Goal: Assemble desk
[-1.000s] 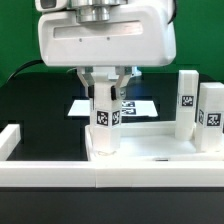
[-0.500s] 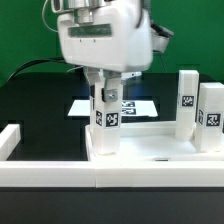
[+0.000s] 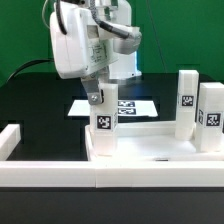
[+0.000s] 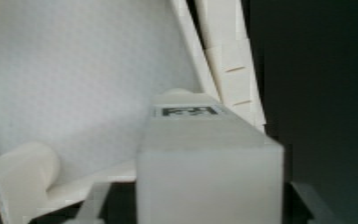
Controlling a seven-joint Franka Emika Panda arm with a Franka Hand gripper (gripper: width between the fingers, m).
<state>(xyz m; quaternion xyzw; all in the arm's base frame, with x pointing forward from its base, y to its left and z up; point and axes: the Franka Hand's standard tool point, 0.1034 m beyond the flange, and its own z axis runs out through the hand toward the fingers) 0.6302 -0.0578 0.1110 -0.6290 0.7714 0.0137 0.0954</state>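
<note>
Exterior view: the jaws (image 3: 103,103) sit closed around the upper end of an upright leg post (image 3: 104,128) at the near corner of the desk panel (image 3: 150,152) on the bench; light, rigid, smooth plastic, I judge, best gripped on flat opposite faces; two more posts (image 3: 187,103) stand at the exterior view's right.

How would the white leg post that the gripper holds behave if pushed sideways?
The leg post is tall and narrow, so it probably tips easily. It looks like rigid plastic, likely stiff and light. The gripper at its top should steady it on the desk panel.
</note>
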